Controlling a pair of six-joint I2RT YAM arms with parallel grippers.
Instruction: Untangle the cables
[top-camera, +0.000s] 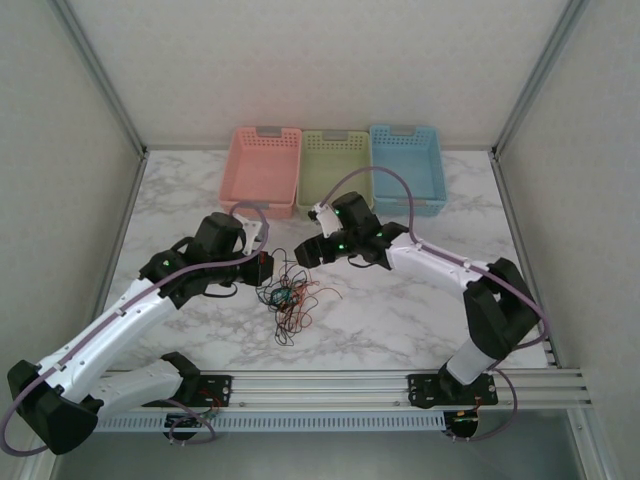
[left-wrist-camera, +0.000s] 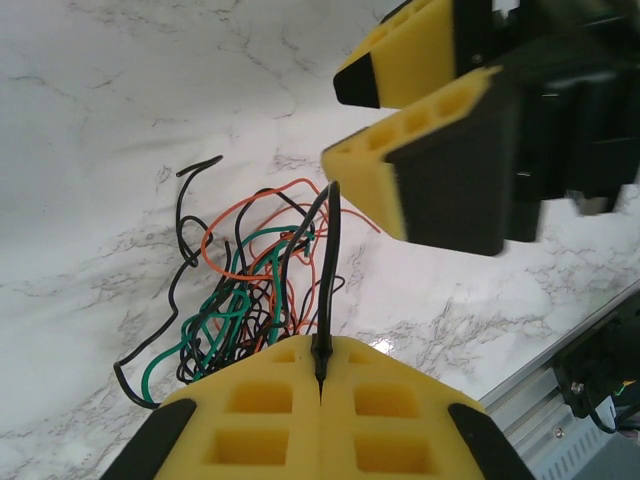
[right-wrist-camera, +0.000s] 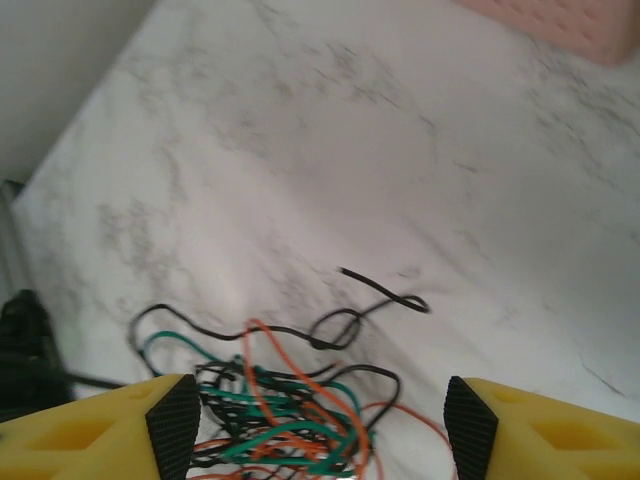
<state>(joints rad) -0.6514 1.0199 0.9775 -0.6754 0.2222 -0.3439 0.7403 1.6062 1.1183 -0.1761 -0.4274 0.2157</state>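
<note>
Yellow foam pads of the left claw are pressed flat together and pinch one black cable, which rises straight out of the seam between them. Its arm stretches from the near left corner of the worktop toward the middle, wrist bent down.

Opposite it, the right claw hangs over the same spot with its jaws apart and nothing between them. In its own wrist view the two black-tipped pads stand wide on either side of the tangle. That arm folds sharply at the elbow by the right edge, and its forearm reaches back left toward the centre.

The cables lie in a loose knot at the middle of the worktop, between the two claws: thin, curly wires in black, orange-red and green, looped over each other, with a few black ends straying out.

Along the far edge stand three plastic lattice baskets, touching side by side: pink, green and blue. The worktop is white marble-patterned with grey veins, smooth and slightly glossy.
</note>
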